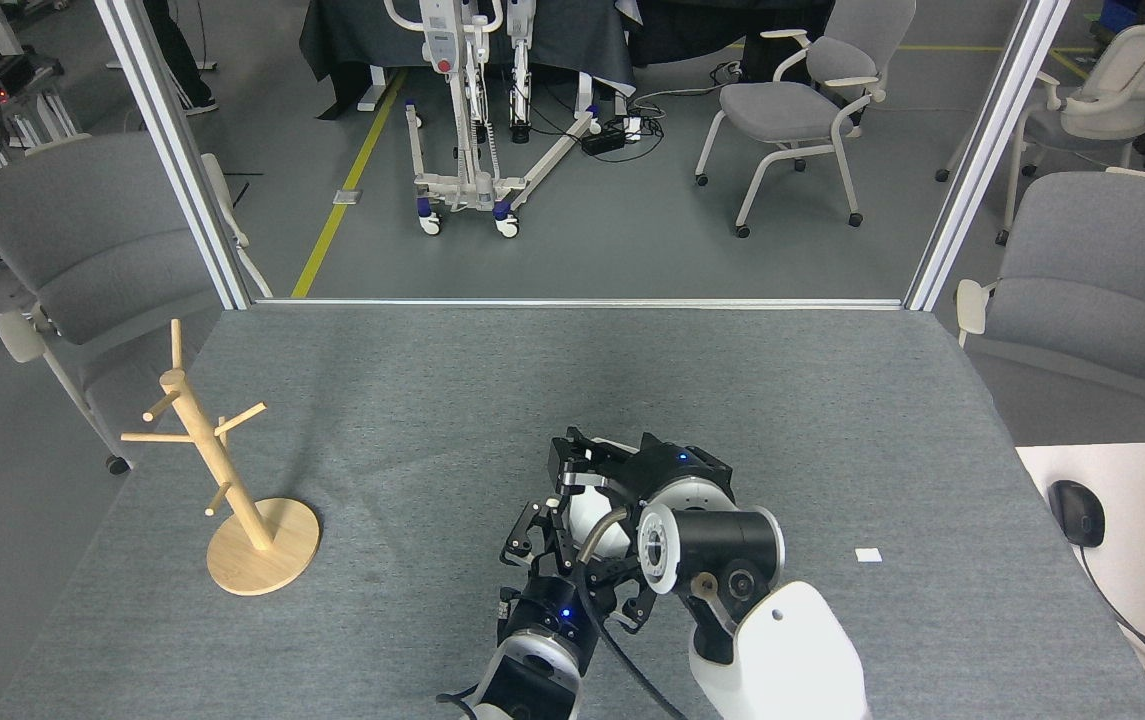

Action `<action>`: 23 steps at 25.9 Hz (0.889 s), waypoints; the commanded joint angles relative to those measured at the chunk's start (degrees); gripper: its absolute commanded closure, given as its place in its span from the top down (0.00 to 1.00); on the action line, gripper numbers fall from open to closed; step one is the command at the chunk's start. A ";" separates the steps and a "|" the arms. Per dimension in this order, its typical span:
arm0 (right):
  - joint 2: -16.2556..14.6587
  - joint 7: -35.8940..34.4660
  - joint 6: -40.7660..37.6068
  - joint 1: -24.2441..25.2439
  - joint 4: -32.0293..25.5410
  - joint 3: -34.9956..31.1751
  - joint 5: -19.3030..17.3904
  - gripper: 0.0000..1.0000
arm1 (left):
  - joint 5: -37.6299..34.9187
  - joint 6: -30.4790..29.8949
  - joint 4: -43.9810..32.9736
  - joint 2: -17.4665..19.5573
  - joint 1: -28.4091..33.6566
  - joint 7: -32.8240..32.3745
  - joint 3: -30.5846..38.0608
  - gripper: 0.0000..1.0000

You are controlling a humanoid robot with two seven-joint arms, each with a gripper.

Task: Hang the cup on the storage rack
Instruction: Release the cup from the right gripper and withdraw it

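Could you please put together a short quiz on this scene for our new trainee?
1. True or false: a cup already hangs on the wooden mug tree.
2. Where on the grey table does the mug tree stand? A) near the left edge B) near the right edge C) at the middle of the far edge
3. Fill in: the small white scrap lies closer to the table's ___ edge.
Key: 1 false; 2 A; 3 right.
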 commanded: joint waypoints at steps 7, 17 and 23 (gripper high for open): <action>-0.13 -13.81 0.47 0.22 0.04 -0.42 0.19 0.98 | 0.15 -2.94 -10.69 9.37 9.72 2.10 5.97 0.00; -10.23 -43.95 -3.92 -0.04 4.26 -16.50 -2.53 0.98 | 0.06 -2.94 -25.29 17.46 30.72 9.83 21.35 0.00; -16.12 -58.63 -38.28 16.83 13.75 -38.64 -8.51 0.99 | 0.15 -2.94 -25.20 17.46 38.11 21.43 33.82 0.00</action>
